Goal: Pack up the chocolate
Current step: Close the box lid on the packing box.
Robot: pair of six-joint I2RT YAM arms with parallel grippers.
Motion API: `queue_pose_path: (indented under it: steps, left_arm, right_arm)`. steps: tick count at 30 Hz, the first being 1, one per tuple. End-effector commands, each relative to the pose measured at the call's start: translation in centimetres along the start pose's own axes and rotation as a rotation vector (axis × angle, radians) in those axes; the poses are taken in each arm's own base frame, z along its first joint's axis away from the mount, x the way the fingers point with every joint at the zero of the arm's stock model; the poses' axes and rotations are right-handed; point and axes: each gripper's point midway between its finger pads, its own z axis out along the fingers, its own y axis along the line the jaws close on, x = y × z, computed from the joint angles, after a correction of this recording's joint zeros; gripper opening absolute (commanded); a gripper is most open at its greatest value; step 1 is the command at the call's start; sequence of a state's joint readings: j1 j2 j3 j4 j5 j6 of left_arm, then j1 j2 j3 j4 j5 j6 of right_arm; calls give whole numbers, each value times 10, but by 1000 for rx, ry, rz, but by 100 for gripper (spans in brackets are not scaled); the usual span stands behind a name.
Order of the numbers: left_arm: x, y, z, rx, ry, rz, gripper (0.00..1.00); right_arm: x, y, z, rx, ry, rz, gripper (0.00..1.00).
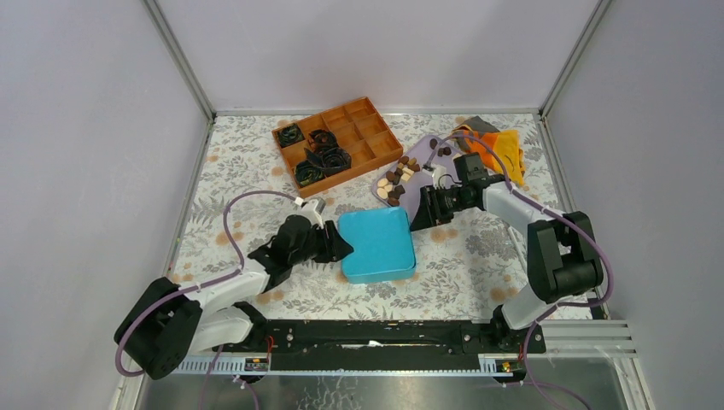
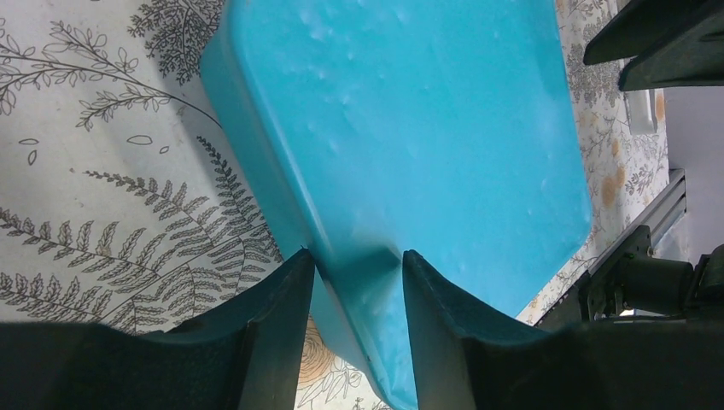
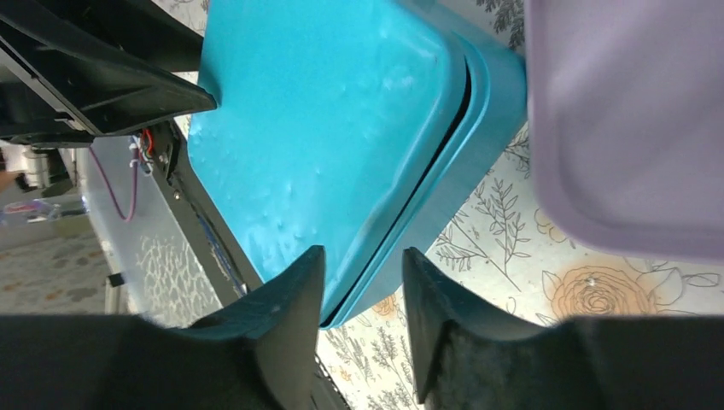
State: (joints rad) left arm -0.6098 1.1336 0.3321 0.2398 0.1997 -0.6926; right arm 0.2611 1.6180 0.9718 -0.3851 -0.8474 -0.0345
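**A:** Where is the chocolate [image 1: 397,181] lying?

**B:** It is sitting in a loose heap on the lavender plate [image 1: 424,154], in the far right part of the table [image 1: 478,256]. Dark, mid-brown and cream pieces are lying mixed together. A couple of dark ones are sitting apart, nearer the plate's far end.

**A:** What is standing around the plate?

**B:** A wooden tray [image 1: 367,128] is resting at the far edge, about midway along it, to the left of the plate. Black paper cups [image 1: 320,154] are filling its left compartments. An orange cloth [image 1: 504,149] is lying bunched in the far right corner, beyond the plate.

**A:** And the arms?

**B:** Both are reaching to the teal box [image 1: 376,243], which is lying mid-table, closer to the near edge, with its lid [image 3: 324,128] on top. The left gripper [image 1: 341,243] is clenching the box's left edge. In its wrist view, teal is filling the gap and touching both fingers. The right gripper [image 1: 420,213] is standing at the box's far right corner, released, with its jaws parted and straddling the lid's corner.

**A:** Is the lid sitting flush?

**B:** Not at that corner. A dark slit is showing there between the lid and the box body. The plate's near end is lying just beside the same corner.
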Motion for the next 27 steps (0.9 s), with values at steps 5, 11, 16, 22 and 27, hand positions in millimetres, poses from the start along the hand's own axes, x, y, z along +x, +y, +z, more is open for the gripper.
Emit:
queue_pose_path:
  steps: [5, 11, 16, 22, 27]
  left_arm:
    - [-20, -17, 6, 49, -26, 50, 49]
    - [-18, -15, 10, 37, -7, 47, 49]
    - [-18, -15, 14, 36, 7, 43, 49]
    - [-20, -19, 17, 48, 17, 44, 54]
    - [-22, -21, 14, 53, 4, 45, 64]
  right_arm:
    - [-8, 10, -13, 8, -17, -140, 63]
    - [7, 0, 8, 33, 61, -118, 67]
    - [16, -1, 20, 39, 110, -117, 67]
    - [20, -2, 24, 43, 139, -106, 44]
    - [22, -4, 23, 60, 142, -107, 33]
